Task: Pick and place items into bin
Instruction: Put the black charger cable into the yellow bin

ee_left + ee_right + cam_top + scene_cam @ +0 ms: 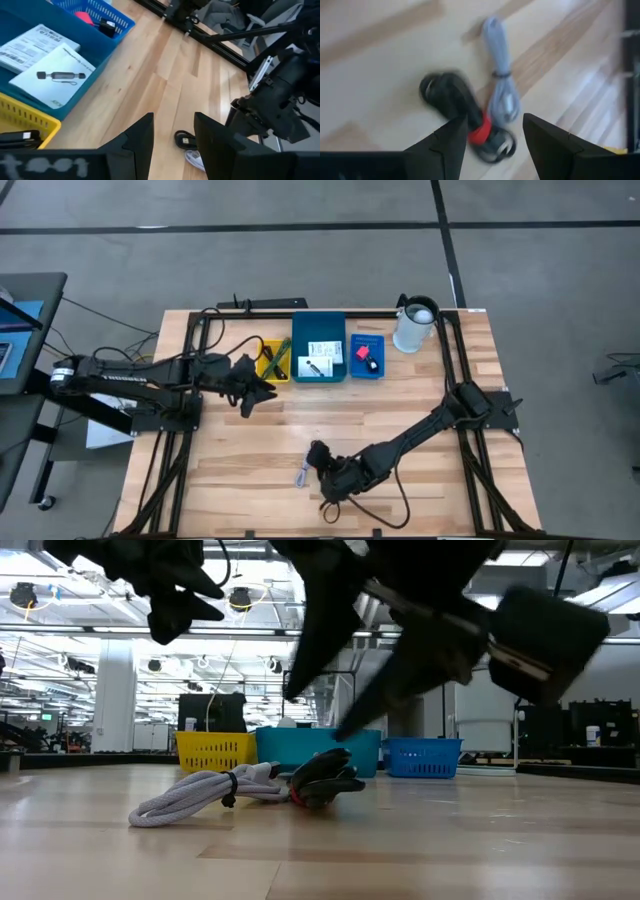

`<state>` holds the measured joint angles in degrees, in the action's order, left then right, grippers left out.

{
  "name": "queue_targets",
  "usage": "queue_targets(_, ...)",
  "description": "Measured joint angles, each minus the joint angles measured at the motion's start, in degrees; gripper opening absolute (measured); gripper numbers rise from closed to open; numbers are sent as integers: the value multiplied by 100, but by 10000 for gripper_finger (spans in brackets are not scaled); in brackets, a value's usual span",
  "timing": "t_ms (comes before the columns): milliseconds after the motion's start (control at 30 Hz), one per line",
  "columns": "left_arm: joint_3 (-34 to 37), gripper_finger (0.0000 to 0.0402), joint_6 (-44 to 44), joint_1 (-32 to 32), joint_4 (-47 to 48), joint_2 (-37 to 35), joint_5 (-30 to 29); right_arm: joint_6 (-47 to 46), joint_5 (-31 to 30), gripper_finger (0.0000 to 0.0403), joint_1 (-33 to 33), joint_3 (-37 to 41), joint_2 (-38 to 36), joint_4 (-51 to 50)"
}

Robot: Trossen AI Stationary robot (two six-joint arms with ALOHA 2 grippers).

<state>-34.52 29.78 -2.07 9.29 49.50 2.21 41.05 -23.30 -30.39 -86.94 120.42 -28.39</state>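
A black coiled cable with a red tie [452, 97] [325, 778] and a grey bundled cable [500, 80] [195, 798] lie on the table near its front edge. My right gripper [495, 132] [330, 475] hovers open just above the black coil's red-tied end, its fingers on either side. My left gripper [173, 132] [260, 387] is open in the air beside the yellow bin [272, 362], which holds pens. Two white cards [50, 72] lie in the teal bin [319, 340]. A pink-red piece [85, 17] and a small black object [106, 24] lie in the blue bin [367, 370].
A white jug [415, 325] stands at the table's far right, beside the blue bin. Black frame rails [455, 360] run along the left and right sides of the table. Bare wood lies between the bins and the cables.
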Motion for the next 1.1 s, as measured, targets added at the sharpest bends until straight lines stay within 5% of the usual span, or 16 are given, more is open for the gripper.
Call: queue_targets(1100,0,128,-15,66,28,0,-144,507,347,186,-12,2,87,-416)
